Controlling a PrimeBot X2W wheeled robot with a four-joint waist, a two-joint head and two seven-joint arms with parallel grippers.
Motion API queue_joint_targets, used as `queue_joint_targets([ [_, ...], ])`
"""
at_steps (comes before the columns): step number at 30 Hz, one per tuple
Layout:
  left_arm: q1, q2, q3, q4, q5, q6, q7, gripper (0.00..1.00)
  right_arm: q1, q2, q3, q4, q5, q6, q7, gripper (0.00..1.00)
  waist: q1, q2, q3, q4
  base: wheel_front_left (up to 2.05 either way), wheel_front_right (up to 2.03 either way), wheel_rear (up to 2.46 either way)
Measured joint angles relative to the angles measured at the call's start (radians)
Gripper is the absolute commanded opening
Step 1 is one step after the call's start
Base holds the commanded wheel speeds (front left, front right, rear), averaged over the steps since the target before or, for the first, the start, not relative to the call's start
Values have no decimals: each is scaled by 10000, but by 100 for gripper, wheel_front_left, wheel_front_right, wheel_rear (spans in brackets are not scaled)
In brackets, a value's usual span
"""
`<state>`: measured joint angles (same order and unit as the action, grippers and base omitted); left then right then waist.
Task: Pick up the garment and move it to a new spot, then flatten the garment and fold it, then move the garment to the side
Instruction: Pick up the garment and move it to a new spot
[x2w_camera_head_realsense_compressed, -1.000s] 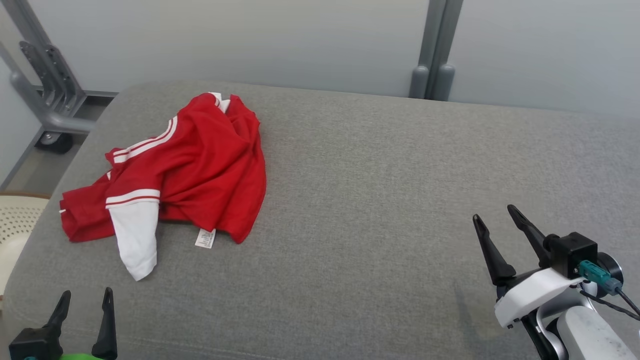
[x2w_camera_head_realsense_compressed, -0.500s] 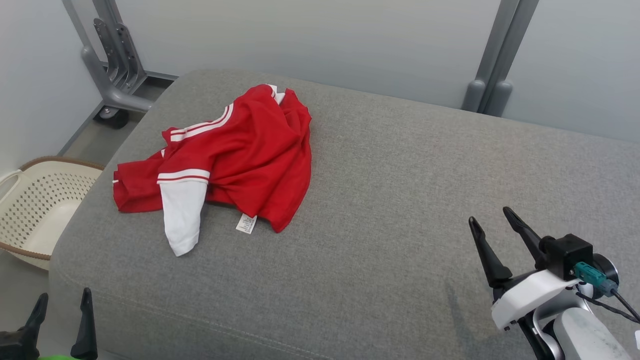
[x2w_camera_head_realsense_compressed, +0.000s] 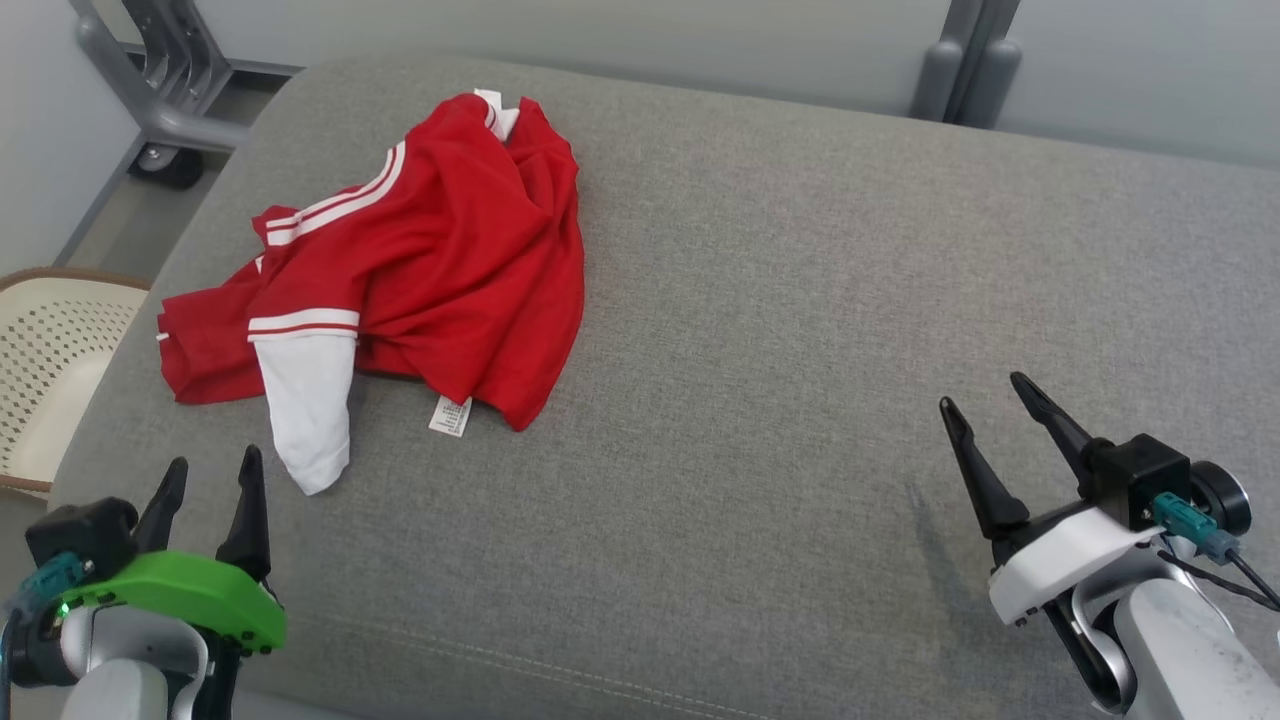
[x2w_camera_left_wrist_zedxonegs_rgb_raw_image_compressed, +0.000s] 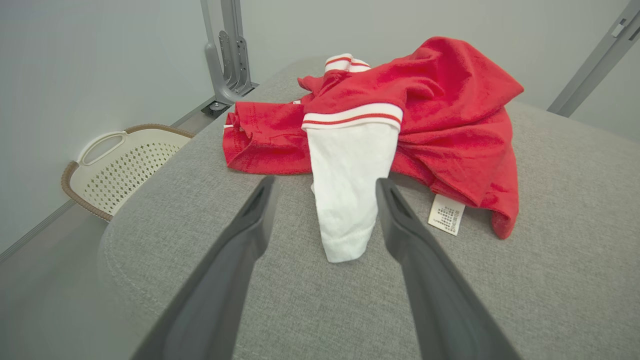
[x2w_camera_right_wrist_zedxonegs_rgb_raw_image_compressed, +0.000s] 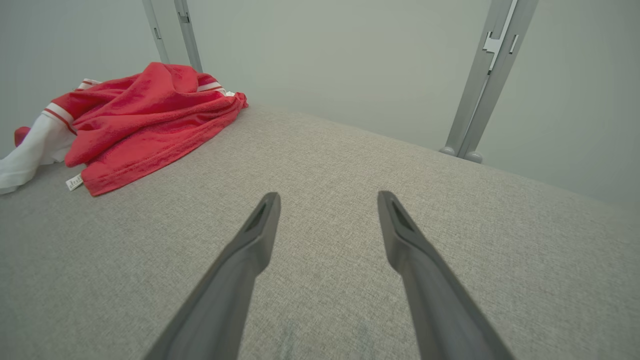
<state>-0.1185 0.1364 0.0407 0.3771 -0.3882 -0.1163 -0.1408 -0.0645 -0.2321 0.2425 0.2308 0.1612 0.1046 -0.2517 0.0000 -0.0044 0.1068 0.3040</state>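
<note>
One crumpled red garment (x2w_camera_head_realsense_compressed: 430, 250) on the grey cushion (x2w_camera_head_realsense_compressed: 800, 300), bunched in the far left quarter, close to the left edge and reaching almost to the far edge. Long axis slanting from the far edge down toward the near left corner, with a white sleeve (x2w_camera_head_realsense_compressed: 305, 410) trailing off the heap toward the near edge and a small label (x2w_camera_head_realsense_compressed: 450, 415) poking out from under the red hem beside it. Directly ahead of the left gripper (x2w_camera_head_realsense_compressed: 214, 460), hovering over the near left corner, fingers (x2w_camera_left_wrist_zedxonegs_rgb_raw_image_compressed: 252, 225) spread wide and holding nothing. From the left wrist, end of the white sleeve framed between those two fingers, just beyond their tips, not touching. Well apart from the right gripper (x2w_camera_head_realsense_compressed: 982, 392), likewise spread and empty toward the near right corner, with a broad stretch of bare cushion between, and the heap far off to the left in the right wrist view. Left arm plainly the nearer, so probably the one to reach first: forward and down onto the sleeve or the red cloth behind it. Beyond the left edge, down on the floor, a pale perforated basket (x2w_camera_head_realsense_compressed: 40, 360). Nothing lifted yet; pick-up judged not begun.
</note>
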Motion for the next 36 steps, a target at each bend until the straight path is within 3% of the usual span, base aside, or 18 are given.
queue_joint_targets([
  [11, -1712, 94, -146, 1110, -589, -29, 1413, 100, -1019, -67, 10, -284, -322, -4, 0, 100, 0, 0, 1400, -446, 0, 0, 0],
  [20, -2608, 157, -197, 2027, -892, -82, 1592, 100, -1407, -44, -109, -270, -405, -42, 0, 100, 1, 0, 2269, -913, 0, 0, 0],
  [25, -2751, 629, -117, 2706, -619, -82, 1578, 100, -1593, 0, -146, -251, -439, -107, -2, 100, 1, 0, 2485, -1137, 0, 0, 0],
  [27, -2828, 817, -94, 2974, -506, -77, 1628, 0, -1600, 59, -150, -236, -466, -111, -2, 100, 0, 0, 2518, -1207, 0, 0, 0],
  [36, -3304, 1168, -58, 2888, -293, -77, 1287, 0, -1627, 439, -167, -146, -460, -182, -2, 100, 1, 0, 2302, -1420, 0, 0, 0],
])
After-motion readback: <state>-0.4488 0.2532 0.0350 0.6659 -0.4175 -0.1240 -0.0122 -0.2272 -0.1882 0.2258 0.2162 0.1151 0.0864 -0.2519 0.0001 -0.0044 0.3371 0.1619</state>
